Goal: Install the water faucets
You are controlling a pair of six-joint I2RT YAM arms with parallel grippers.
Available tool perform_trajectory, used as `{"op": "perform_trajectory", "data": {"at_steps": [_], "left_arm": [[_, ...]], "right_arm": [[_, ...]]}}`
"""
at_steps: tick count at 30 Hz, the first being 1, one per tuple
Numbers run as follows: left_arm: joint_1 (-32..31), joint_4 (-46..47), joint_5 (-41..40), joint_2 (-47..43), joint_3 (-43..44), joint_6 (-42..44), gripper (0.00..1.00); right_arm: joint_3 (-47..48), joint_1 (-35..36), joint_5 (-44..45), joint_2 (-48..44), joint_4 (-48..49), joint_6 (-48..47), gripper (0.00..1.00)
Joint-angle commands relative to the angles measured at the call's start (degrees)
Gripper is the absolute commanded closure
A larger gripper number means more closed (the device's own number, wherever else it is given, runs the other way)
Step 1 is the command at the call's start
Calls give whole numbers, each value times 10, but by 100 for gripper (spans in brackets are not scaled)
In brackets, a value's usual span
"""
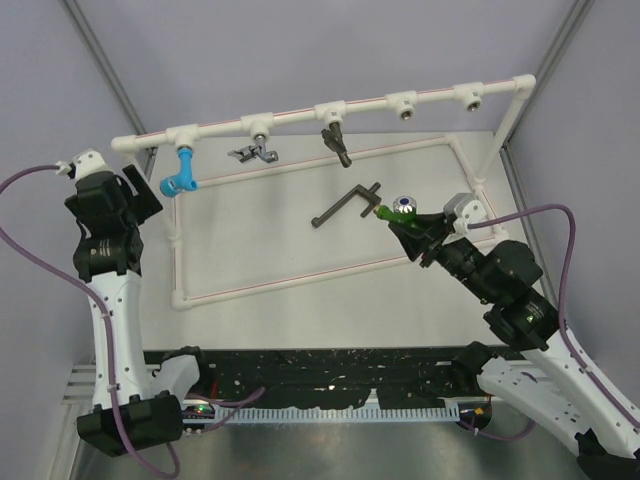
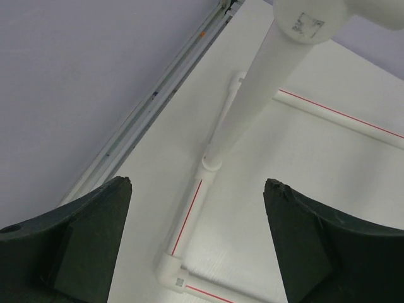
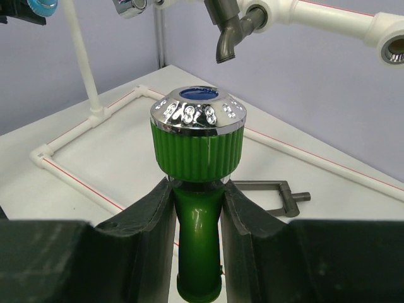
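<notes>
My right gripper point(image 3: 197, 189) is shut on the neck of the green faucet point(image 3: 197, 151), whose shiny round knob points up; in the top view this faucet point(image 1: 400, 208) hangs above the table's right side. The blue faucet point(image 1: 183, 172), the silver chrome faucet point(image 1: 255, 152) and the dark bronze faucet point(image 1: 335, 142) sit at the three left sockets of the white pipe frame point(image 1: 300, 115). A long dark T-handled faucet point(image 1: 347, 205) lies on the table. My left gripper point(image 2: 199, 184) is open and holds nothing, beside the frame's left post.
Two brass-ringed sockets point(image 1: 404, 104) point(image 1: 470, 97) on the top rail hold nothing. The frame's base pipes point(image 1: 290, 284) run round the table. Grey walls close in on both sides. A cable tray point(image 1: 330, 385) lies between the arm bases.
</notes>
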Motion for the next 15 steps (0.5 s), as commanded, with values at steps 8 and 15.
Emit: {"op": "perform_trajectory", "data": {"at_steps": [8, 15], "left_arm": [[77, 457, 165, 0, -250, 74, 4], [82, 691, 181, 47, -332, 68, 7]], "right_arm": [[-29, -1, 13, -35, 45, -55, 95], [-29, -1, -3, -41, 29, -64, 95]]}}
